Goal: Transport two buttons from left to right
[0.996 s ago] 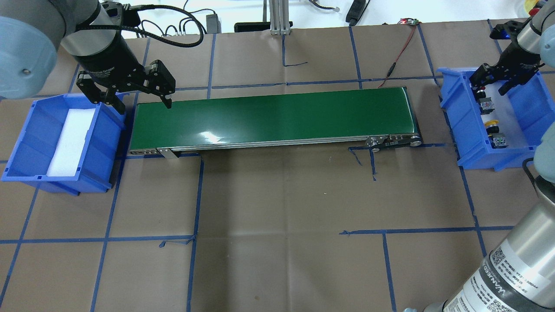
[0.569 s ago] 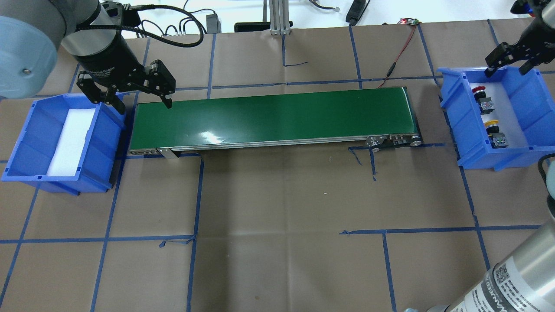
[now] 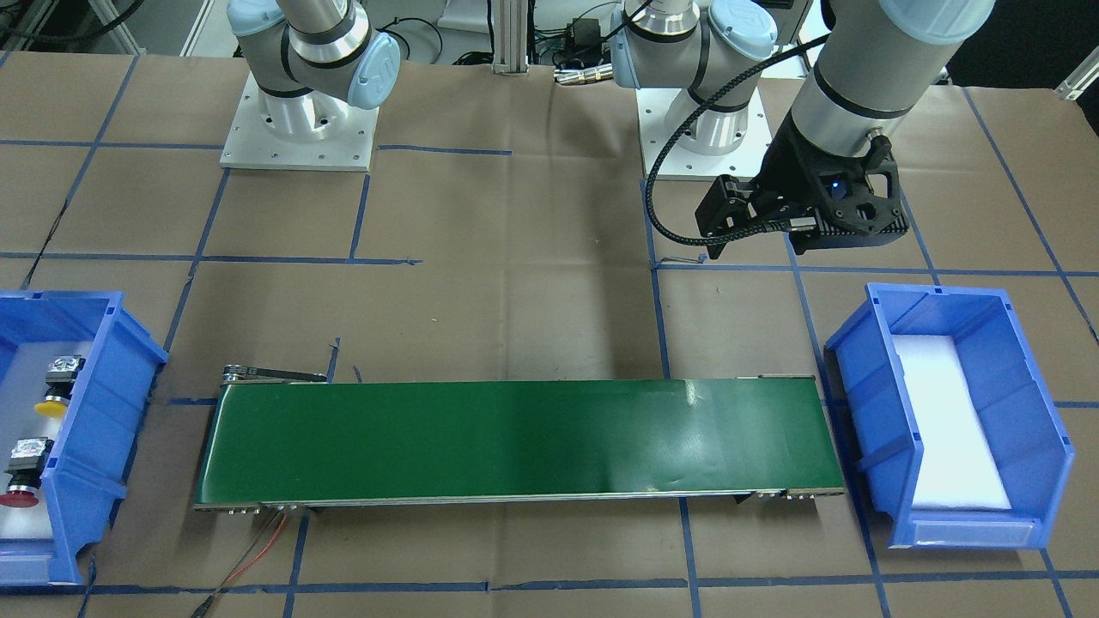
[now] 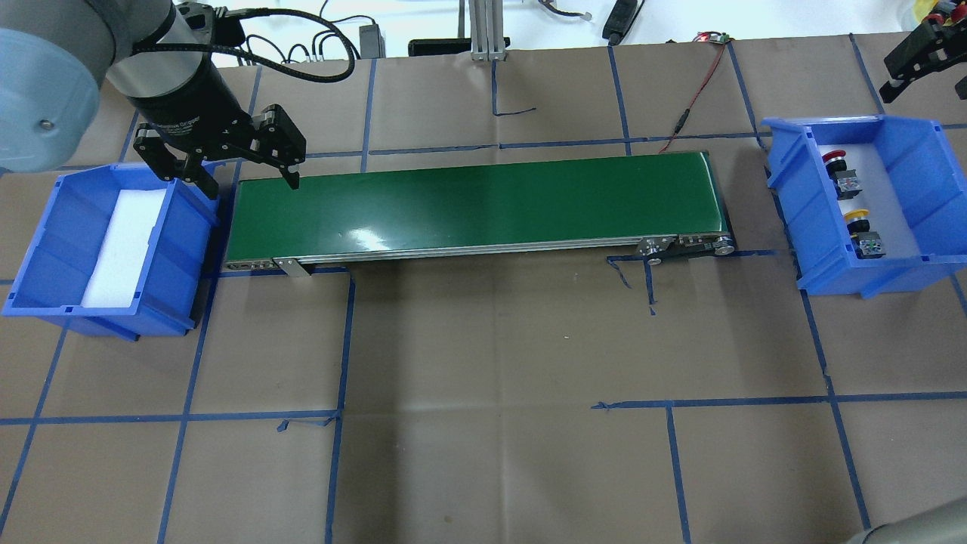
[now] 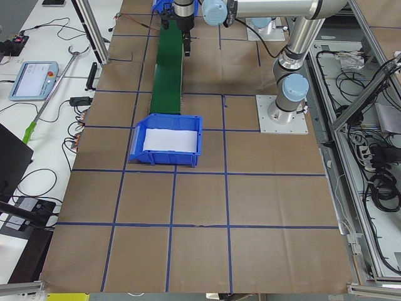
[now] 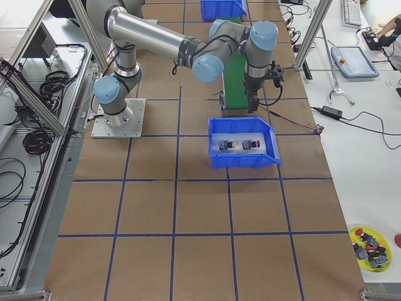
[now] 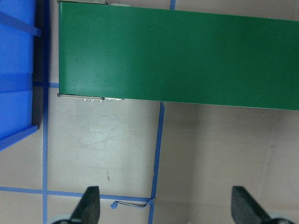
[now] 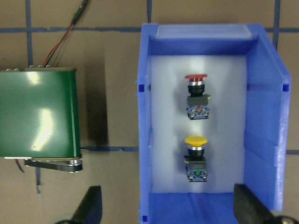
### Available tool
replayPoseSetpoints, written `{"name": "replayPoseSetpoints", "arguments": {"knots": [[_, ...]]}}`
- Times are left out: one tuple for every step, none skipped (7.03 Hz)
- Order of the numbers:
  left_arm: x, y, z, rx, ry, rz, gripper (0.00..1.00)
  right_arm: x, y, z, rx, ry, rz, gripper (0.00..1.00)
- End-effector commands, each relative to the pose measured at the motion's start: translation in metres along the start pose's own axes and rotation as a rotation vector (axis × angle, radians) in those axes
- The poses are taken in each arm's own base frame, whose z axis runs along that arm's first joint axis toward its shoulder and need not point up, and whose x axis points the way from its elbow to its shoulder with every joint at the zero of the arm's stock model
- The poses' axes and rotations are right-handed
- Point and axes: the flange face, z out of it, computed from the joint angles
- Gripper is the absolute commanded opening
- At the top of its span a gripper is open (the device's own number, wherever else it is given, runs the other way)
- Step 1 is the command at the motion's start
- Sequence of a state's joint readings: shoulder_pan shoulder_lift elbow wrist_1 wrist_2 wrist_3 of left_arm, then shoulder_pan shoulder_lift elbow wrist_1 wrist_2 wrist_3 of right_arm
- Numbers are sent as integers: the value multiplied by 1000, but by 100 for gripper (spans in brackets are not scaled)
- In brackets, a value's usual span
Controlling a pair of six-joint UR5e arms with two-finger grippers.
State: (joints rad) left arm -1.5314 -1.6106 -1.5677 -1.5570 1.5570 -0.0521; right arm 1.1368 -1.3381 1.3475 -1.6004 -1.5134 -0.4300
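Note:
The red button (image 4: 835, 165) and the yellow button (image 4: 860, 227) lie on white foam in the right blue bin (image 4: 786, 193). The right wrist view shows both from above: red (image 8: 196, 93) at the far end, yellow (image 8: 196, 156) nearer. My right gripper (image 8: 168, 210) is open and empty, high above that bin; one of its fingers (image 4: 906, 64) shows at the overhead view's top right edge. My left gripper (image 4: 247, 180) is open and empty, over the table beside the green conveyor's long side, near its left end.
The left bin holds only a white foam pad (image 4: 125, 245). The conveyor lies between the two bins. A red wire (image 4: 691, 98) runs from the conveyor's right end to the table's far edge. Blue tape lines cross the brown table cover.
My right gripper has risen out of the right bin and drawn back toward the far right corner, open throughout. Both buttons stay in the bin. The left arm has not moved.

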Motion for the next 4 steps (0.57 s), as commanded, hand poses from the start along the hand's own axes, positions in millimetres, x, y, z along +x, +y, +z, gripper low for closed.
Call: {"name": "replayPoseSetpoints", "arguments": {"knots": [[1,0,1,-2,0,1,100,-120,32,-46,-1,7,100,100],[1,-1,1,-2,0,0,100,-166,50,-38,-27,6,89,100],[1,-2,1,-2,0,-1,100,-189,76,-32,-30,1,112,100],[1,-2,1,-2,0,-1,100,-193,93,-31,-31,-2,117,100]]}}
